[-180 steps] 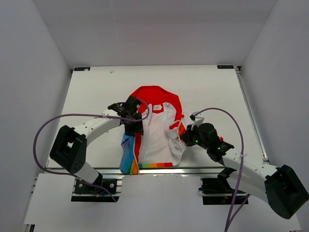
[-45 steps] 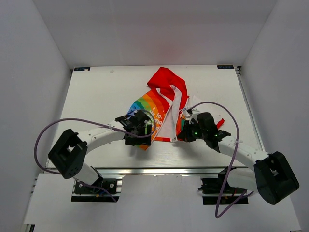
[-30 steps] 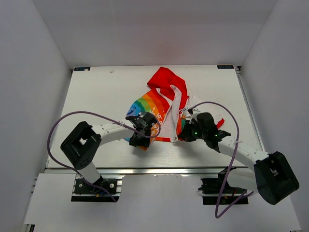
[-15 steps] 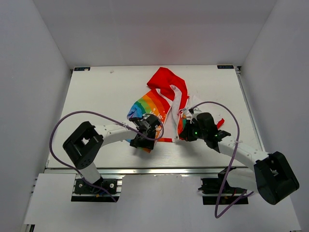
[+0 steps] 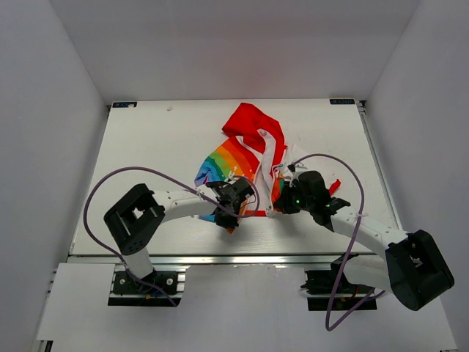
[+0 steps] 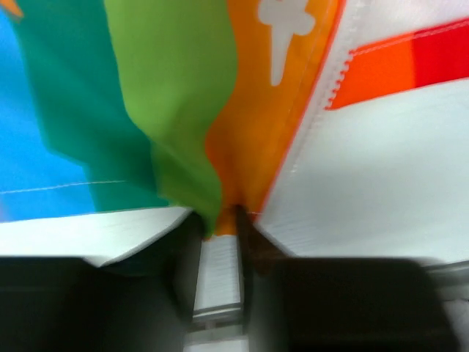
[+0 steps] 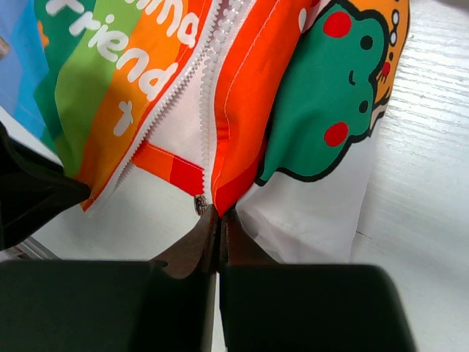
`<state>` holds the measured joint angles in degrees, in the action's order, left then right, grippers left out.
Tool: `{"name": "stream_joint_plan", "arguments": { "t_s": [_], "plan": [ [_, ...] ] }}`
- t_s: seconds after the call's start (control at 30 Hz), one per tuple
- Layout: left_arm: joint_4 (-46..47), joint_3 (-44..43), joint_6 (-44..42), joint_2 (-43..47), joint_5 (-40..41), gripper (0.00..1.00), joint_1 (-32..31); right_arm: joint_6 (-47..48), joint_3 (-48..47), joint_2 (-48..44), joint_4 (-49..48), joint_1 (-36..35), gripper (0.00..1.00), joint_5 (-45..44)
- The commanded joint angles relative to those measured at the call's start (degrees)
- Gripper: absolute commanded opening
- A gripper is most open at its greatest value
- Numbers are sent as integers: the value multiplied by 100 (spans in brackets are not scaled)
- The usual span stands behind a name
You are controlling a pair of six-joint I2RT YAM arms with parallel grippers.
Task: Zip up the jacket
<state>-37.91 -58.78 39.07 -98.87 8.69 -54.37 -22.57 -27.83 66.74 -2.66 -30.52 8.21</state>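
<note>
The jacket (image 5: 242, 158) lies bunched mid-table, red hood (image 5: 249, 123) at the far end and rainbow-striped panel (image 5: 222, 163) facing up. My left gripper (image 5: 236, 196) is at the rainbow panel's lower hem. In the left wrist view it (image 6: 218, 220) is nearly closed, with a green and orange fold (image 6: 212, 183) pinched at the tips. My right gripper (image 5: 282, 202) is shut on the red-orange lower edge (image 7: 234, 147) of the other front. That edge lies beside the white zipper teeth (image 7: 192, 77) and a small metal stud (image 7: 199, 204). The frog print (image 7: 322, 95) lies to its right.
White slatted table (image 5: 146, 147) with an aluminium rail (image 5: 220, 258) at the near edge. White walls enclose the left, right and back. Purple cables (image 5: 110, 191) loop off both arms. The two grippers sit close together near the jacket's lower hem.
Since six seconds ago the jacket has gone from lying open to folded, rainbow front up. Over the last 1.5 seconds my left gripper has slid right along the hem toward the still right gripper.
</note>
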Motion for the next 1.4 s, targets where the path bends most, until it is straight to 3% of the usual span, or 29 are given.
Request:
{"name": "stream_joint_plan", "arguments": {
  "t_s": [0.0,0.07,0.3,0.43,0.6,0.77,1.1,1.37],
  "plan": [
    [-59,289,92,-800,-86,22,-162,-81,76,-73,98,-33,0,-205],
    [11,306,153,-888,-139,0,-162,-116,94,-143,90,-33,0,-214],
    [-102,-62,268,-371,194,0,-162,-55,208,-416,-129,-33,0,5],
    [186,-256,268,856,239,0,-162,-133,279,-635,-481,-33,0,470],
    [1354,42,215,2116,283,0,-162,-467,480,-776,-1183,-33,0,1059],
    [2621,411,215,2811,396,0,-162,-836,806,-847,-2703,-33,0,1824],
    [3386,789,645,2698,932,0,-162,-1804,1298,-1048,-4233,-33,0,2150],
    [4072,1106,830,2759,968,0,-162,-1874,1649,-1233,-4611,-33,0,2036]
  ]
}}
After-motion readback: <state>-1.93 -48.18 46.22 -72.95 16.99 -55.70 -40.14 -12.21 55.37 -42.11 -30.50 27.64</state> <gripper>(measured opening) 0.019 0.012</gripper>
